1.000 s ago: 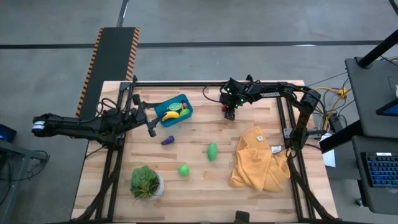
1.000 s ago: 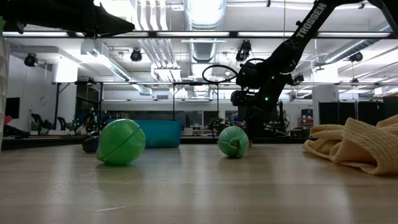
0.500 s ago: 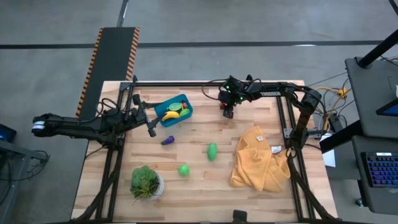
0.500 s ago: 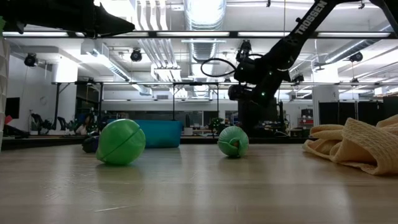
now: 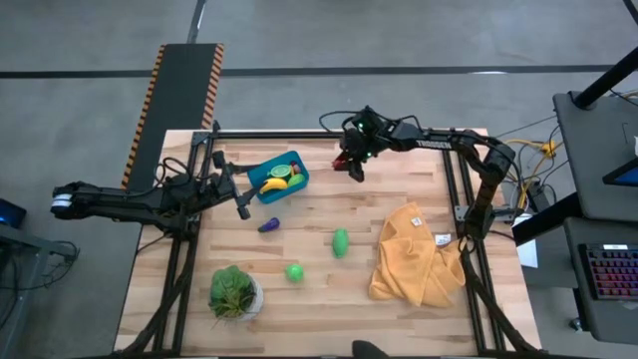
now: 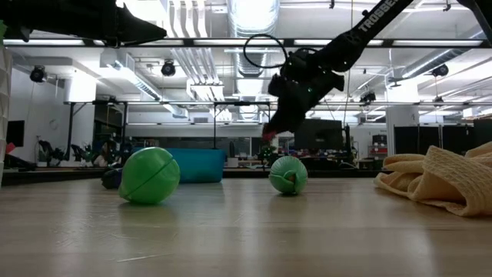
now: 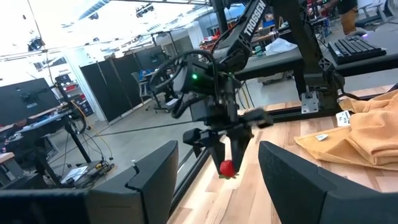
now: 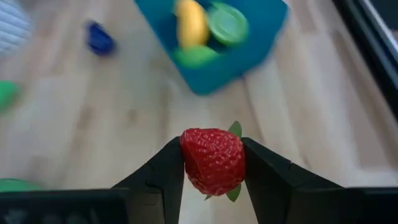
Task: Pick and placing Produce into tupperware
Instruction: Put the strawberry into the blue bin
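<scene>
One strawberry [image 8: 212, 160] pinched in right gripper [image 8: 213, 168]; tupperware [image 8: 214, 38] beyond.

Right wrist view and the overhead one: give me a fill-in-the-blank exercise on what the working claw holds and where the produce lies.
1. The right claw is shut on a red toy ____.
2. The yellow toy banana lies inside the teal-blue rectangular plastic ____.
3. The small purple toy eggplant lies on the wooden table, ____ the tub.
4. The left claw, beside the tub, holds ____.

Missing words: strawberry; tub; outside; nothing
</scene>
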`<state>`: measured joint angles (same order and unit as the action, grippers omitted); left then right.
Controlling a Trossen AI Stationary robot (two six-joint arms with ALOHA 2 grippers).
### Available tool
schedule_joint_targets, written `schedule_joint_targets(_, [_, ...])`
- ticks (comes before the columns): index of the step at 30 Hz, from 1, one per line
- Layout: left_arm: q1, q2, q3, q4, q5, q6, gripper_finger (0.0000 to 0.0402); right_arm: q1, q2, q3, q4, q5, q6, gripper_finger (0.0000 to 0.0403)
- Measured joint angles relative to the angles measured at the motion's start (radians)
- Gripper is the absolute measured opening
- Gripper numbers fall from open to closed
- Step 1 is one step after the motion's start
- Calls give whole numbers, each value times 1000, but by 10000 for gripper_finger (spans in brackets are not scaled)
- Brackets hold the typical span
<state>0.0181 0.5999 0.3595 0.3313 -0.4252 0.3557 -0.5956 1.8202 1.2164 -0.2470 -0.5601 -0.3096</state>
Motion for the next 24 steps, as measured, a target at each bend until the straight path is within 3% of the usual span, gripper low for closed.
schedule_joint_targets(9, [0,1,0,0,0,0,209,2,0,19,81,-289,6,134])
schedule_joint_targets(24, [0,0,0,0,0,0,209,52,0,18,233,-275,47,136])
